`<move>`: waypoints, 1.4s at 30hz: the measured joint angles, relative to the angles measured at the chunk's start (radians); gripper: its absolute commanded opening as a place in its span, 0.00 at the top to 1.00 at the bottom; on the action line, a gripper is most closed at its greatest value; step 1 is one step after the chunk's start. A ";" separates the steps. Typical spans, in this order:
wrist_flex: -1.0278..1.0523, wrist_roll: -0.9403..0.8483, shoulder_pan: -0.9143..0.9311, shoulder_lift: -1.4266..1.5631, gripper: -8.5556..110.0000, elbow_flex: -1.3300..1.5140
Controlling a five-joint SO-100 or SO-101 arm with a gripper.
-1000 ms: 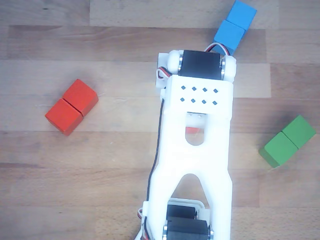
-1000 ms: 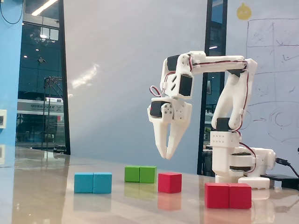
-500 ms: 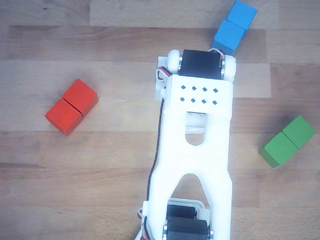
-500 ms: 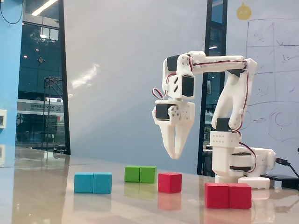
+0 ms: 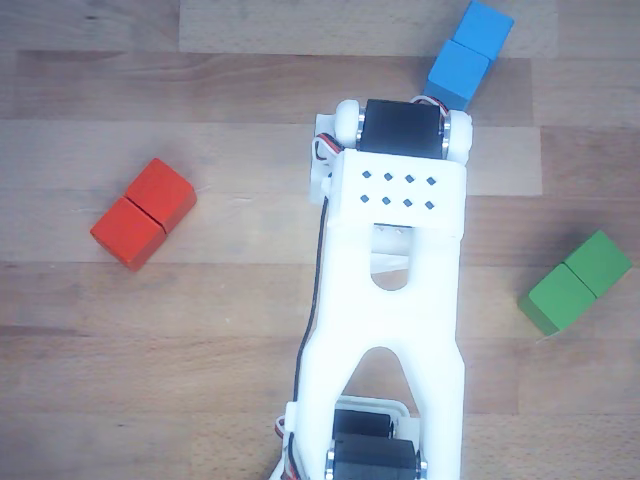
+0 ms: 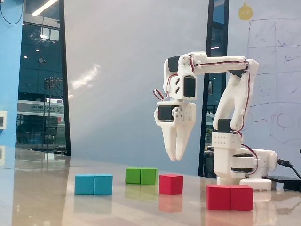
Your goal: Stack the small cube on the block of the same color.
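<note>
A: How is the gripper (image 6: 176,157) seen in the fixed view?
B: It is seen pointing down, raised well above the desk (image 6: 56,202), with its fingers drawn nearly together and nothing between them. It is hung just above and slightly right of the small cube (image 6: 170,183).

A: Where is the small cube placed?
B: In the fixed view it is set on the desk near the middle, at about 6 o'clock from the gripper, untouched. In the other view it is hidden beneath the white arm (image 5: 385,330).

A: And the block of the same color?
B: The block of the same color (image 6: 230,197) is found at about 4 o'clock from the small cube in the fixed view, apart from it, lying flat. In the other view it (image 5: 144,213) is seen at 9 o'clock from the arm, turned diagonally, a seam across its middle.

A: What else is laid out?
B: A blue block (image 5: 469,54) is seen at 12 o'clock and a green block (image 5: 578,281) at 3 o'clock in the other view, both clear of the arm.
</note>
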 measured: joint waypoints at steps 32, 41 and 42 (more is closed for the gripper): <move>-0.140 -0.009 0.000 -0.184 0.65 0.083; -0.196 -0.009 0.000 -0.192 0.67 0.124; -0.199 -0.009 0.000 -0.192 0.68 0.129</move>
